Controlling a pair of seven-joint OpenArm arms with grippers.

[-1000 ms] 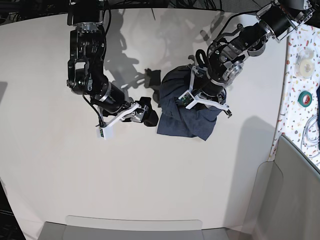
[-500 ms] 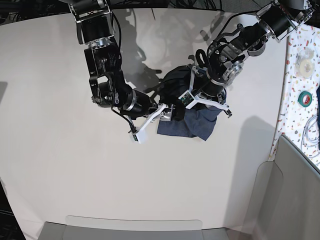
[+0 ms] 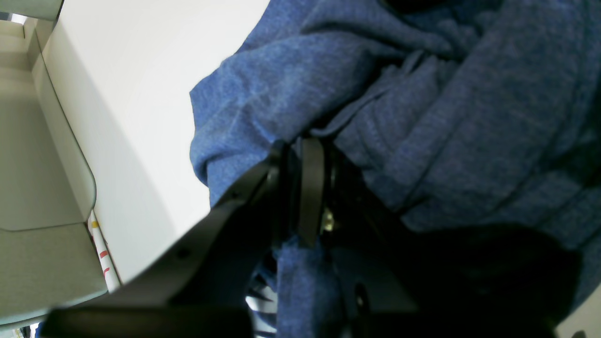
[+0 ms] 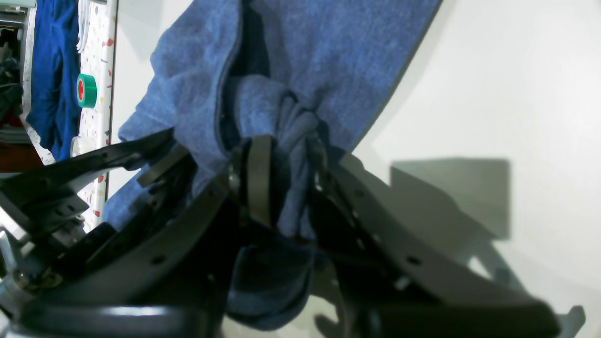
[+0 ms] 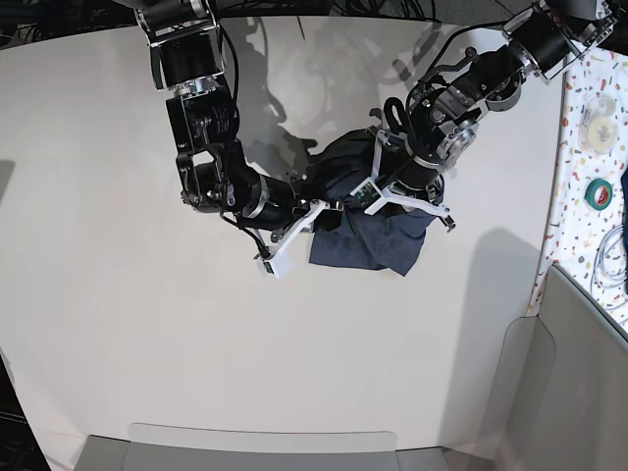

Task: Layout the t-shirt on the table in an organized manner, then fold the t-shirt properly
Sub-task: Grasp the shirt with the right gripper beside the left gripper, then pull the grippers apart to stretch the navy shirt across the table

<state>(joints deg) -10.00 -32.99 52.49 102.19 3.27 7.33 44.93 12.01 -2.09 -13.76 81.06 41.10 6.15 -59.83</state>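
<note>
A confetti-speckled white strip (image 5: 589,147) is running along the 3 o'clock edge, carrying a green tape roll (image 5: 599,193); grey panels (image 5: 579,392) are sitting toward 5 o'clock

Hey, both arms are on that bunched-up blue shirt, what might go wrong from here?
1. The dark navy-blue heathered cloth t-shirt is crumpled; the right gripper pinches a thick wad, so several layers may lift together.
2. The left gripper grips close by, so pulling apart might tangle or strain the cloth.
3. The bundle may drag across the plain white table.

One t-shirt (image 5: 378,235), one table (image 5: 118,294), two end effectors: left (image 3: 312,188), right (image 4: 281,183).
</note>
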